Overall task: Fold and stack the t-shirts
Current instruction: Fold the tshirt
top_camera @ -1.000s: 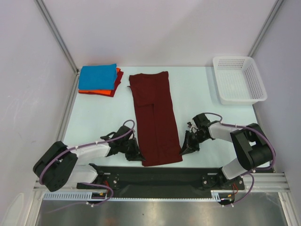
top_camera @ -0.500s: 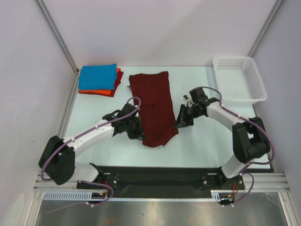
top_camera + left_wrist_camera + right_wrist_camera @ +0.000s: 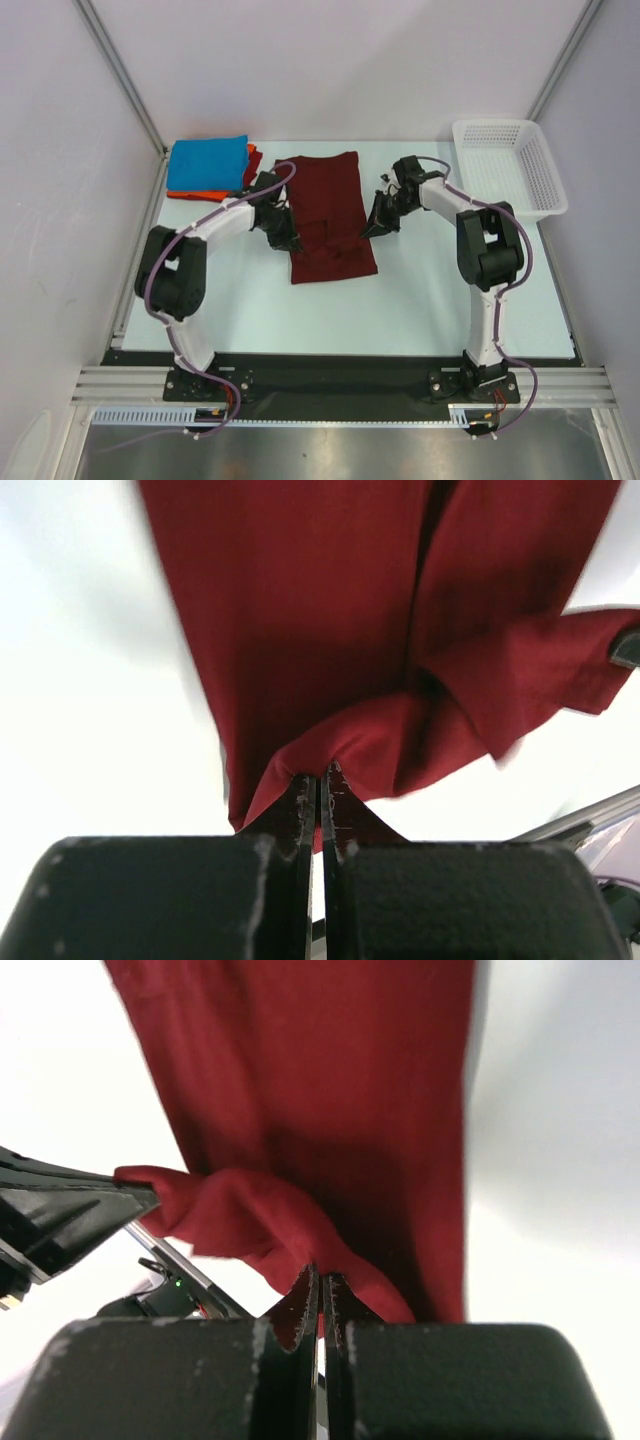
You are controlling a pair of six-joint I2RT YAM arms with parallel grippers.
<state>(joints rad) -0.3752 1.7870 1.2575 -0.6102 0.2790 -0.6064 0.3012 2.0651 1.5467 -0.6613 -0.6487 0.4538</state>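
Top view first: the maroon t-shirt (image 3: 325,200) lies in the upper middle of the frame on the table (image 3: 430,290), and its lower end looks doubled back over itself. The left hand (image 3: 284,238) sits at its left edge and the right hand (image 3: 379,224) at its right edge. Upper left, the blue t-shirt (image 3: 207,163) rests folded on the orange-red t-shirt (image 3: 205,195). The white basket (image 3: 500,124) stands upper right. From up here I cannot tell how either hand grips.

Left wrist view: there's the answer. The fingers are pressed together, pinching a peak of maroon cloth, and the rest drapes off toward the top of the frame.

Right wrist view: same story, fingers pinched tight on a bunched fold.

This cloth reads as light, limp and soft, so it will likely sag between the 2 grips. The hem corners are the places to hold, kept evenly taut. Only the top view shows the stack and how the fold lines up.
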